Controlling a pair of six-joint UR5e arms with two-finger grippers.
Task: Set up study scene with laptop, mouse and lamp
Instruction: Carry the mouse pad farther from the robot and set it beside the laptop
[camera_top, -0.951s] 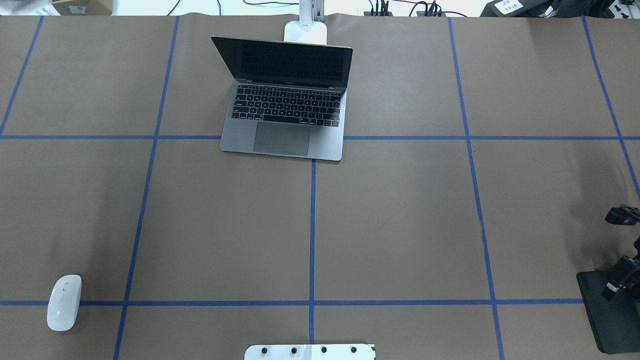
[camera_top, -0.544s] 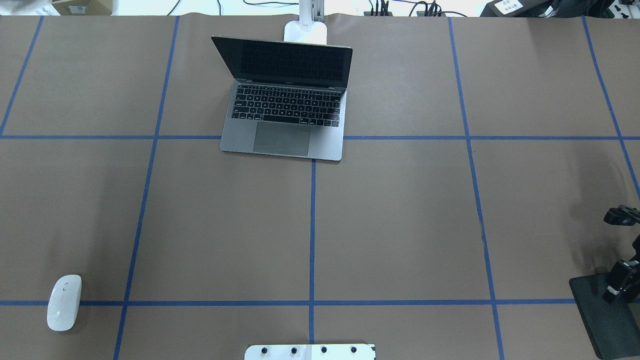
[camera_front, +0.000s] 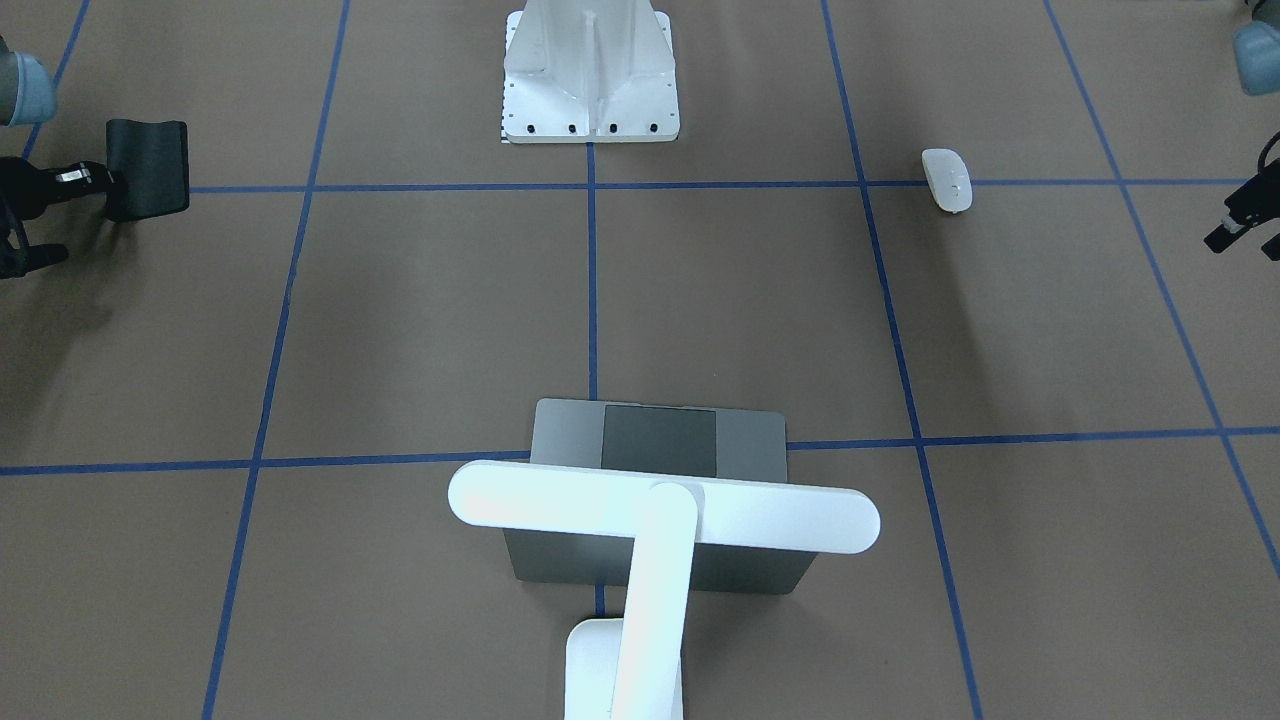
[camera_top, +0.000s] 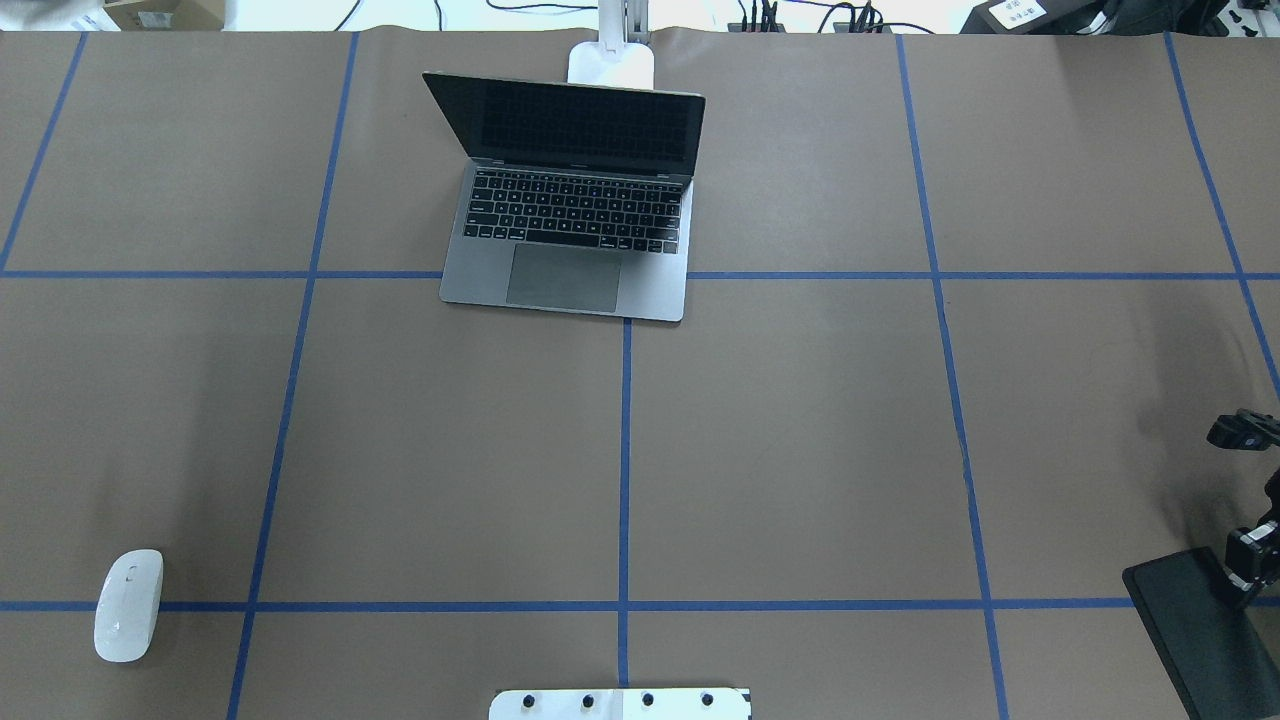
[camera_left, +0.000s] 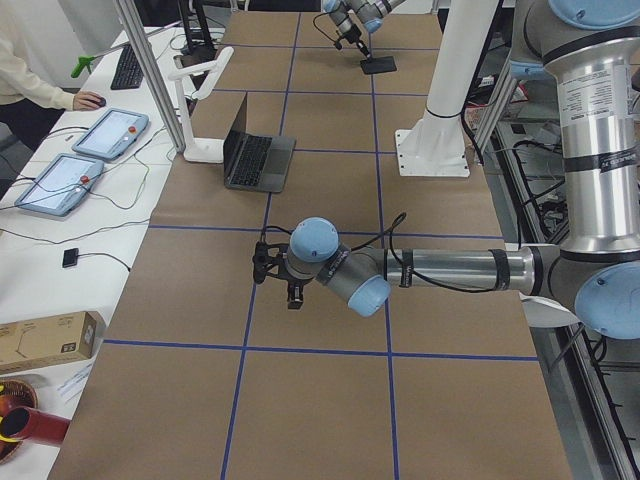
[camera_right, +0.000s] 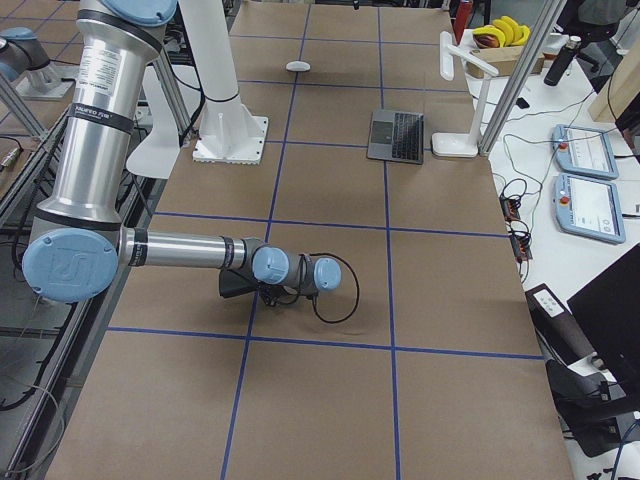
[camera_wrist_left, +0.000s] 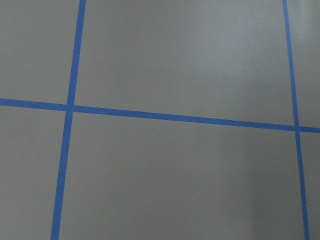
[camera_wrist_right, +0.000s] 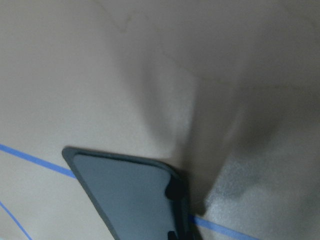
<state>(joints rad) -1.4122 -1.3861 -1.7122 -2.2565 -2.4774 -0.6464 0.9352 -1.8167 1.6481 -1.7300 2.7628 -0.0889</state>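
The laptop (camera_top: 568, 225) stands open at the far middle of the table, its trackpad also showing in the front view (camera_front: 658, 438). The lamp's base (camera_top: 611, 66) sits just behind it, and its bar head (camera_front: 660, 510) hangs over the laptop. The mouse (camera_top: 128, 605) lies at the near left, also in the front view (camera_front: 947, 180). My right gripper (camera_top: 1245, 580) is shut on the edge of a thin black mat (camera_top: 1185, 625) at the near right, also in the front view (camera_front: 148, 165). My left gripper (camera_front: 1232, 228) is far left of the mouse, and it is open.
A white ribbed bolted mount (camera_front: 590, 80) stands at the near middle edge (camera_top: 620, 705). Blue tape lines divide the brown table cover (camera_top: 800, 450). Cables and boxes lie beyond the far edge. Tablets and an operator sit past the far side in the side views.
The black mat in my right gripper has shifted left and toward the near edge in the overhead view. The laptop, lamp and mouse have not moved.
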